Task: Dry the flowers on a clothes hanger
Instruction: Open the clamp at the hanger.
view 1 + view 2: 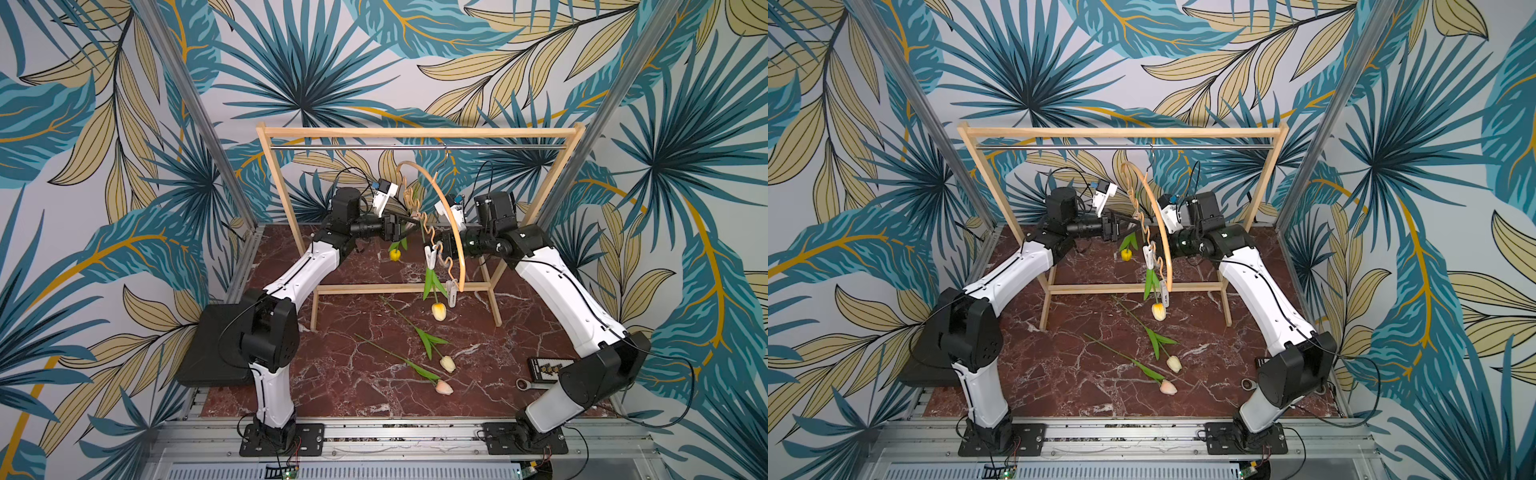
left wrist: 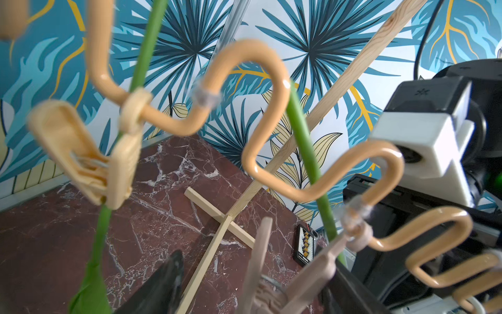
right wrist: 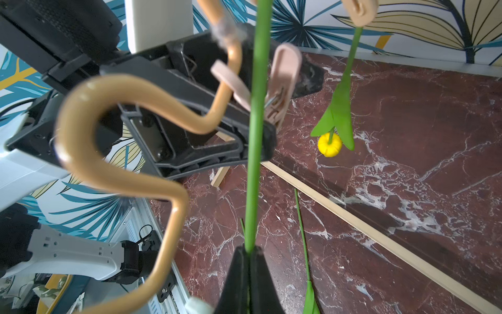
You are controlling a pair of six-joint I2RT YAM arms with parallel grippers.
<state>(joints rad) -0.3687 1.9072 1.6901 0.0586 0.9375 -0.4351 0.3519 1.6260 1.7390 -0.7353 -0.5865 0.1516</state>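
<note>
Taking 12 o'clock as the back wall in both top views, the wooden rack (image 1: 415, 133) stands across the 12 o'clock half of the red marble desk (image 1: 353, 374). The clothes hanger (image 1: 460, 270) hangs by its hook from the rack's metal rail (image 1: 353, 147), turned almost edge-on so its arc runs from 12 toward 6 o'clock. The yellow tulip (image 1: 395, 254) hangs head down from a clip toward the hanger's 12 o'clock end. The left end effector (image 2: 258, 257), reaching in from 9 o'clock, has its jaws apart around the handles of the next clip (image 3: 284, 76) on the wavy bar (image 2: 241, 47). In the left wrist view one finger stands clear of that clip, so the clip is bracketed, not squeezed. The right end effector (image 3: 248, 252), coming from 3 o'clock, is clamped on the green stem of the orange-yellow tulip (image 1: 439, 311), whose head dangles near the hanger's 6 o'clock end. That stem crosses the bracketed clip; whether it sits in the clip's mouth I cannot tell. The cream-white tulip (image 1: 447, 363) and the pink tulip (image 1: 444, 387) lie side by side on the desk at about 5 o'clock of its middle. Their heads point toward 5 o'clock and their stems toward 11, well apart from both end effectors.
</note>
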